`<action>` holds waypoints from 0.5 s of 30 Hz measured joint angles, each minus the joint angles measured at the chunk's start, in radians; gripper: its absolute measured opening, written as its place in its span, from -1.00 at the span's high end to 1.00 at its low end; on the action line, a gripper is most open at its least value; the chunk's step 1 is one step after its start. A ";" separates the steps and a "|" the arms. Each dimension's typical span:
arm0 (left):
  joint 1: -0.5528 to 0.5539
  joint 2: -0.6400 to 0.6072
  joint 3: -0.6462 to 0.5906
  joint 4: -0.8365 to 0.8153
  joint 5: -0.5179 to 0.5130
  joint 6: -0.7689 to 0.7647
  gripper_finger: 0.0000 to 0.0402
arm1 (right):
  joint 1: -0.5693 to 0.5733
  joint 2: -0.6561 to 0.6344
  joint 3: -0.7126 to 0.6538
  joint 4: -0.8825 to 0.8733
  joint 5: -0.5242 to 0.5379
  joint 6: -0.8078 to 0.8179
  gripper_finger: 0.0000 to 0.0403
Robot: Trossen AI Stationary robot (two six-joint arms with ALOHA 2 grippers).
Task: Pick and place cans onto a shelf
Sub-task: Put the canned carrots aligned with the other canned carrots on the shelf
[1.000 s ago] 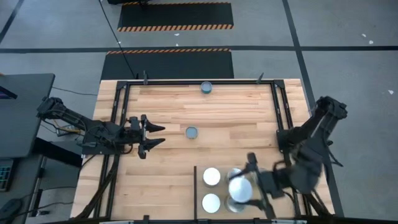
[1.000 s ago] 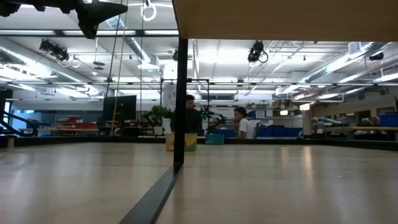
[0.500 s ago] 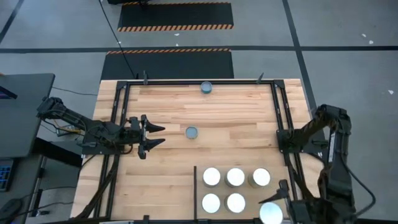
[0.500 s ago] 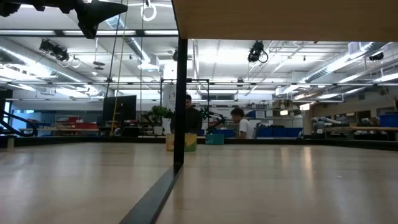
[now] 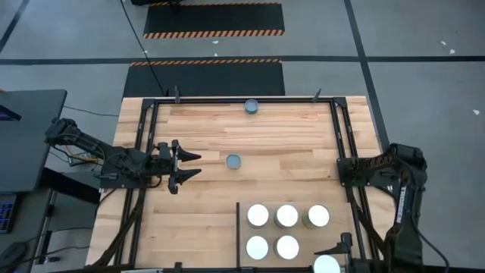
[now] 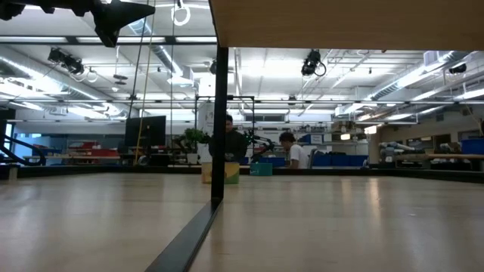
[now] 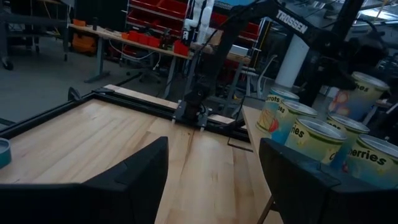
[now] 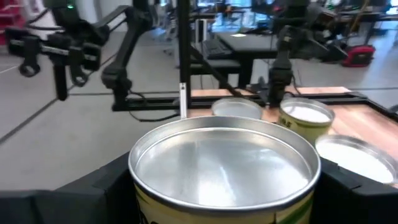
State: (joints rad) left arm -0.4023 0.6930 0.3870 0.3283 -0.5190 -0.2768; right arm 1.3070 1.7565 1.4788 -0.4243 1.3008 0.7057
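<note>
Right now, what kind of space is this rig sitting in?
Probably a robotics lab or workshop: striped floor mats on a bare concrete floor, red parts bins on racks behind the table, and people at benches under open ceiling lights.

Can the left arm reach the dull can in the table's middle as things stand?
Probably yes. The left pincer is open and empty, and only bare wood lies between it and the dull can.

Five cans stand on the shelf.
</note>
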 joint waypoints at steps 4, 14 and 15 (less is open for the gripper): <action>0.000 0.000 0.000 0.000 0.000 0.000 -0.28 | 0.001 0.038 0.000 -0.071 0.005 0.107 -0.58; 0.000 0.000 0.000 -0.001 0.000 0.000 -0.28 | 0.002 0.043 -0.068 -0.416 0.014 0.624 -0.58; 0.000 0.000 0.000 -0.001 0.000 0.000 -0.28 | 0.002 0.043 -0.076 -0.411 0.011 0.627 -0.58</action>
State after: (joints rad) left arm -0.4023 0.6930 0.3870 0.3275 -0.5190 -0.2768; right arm 1.3087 1.7996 1.4028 -0.8353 1.3121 1.3327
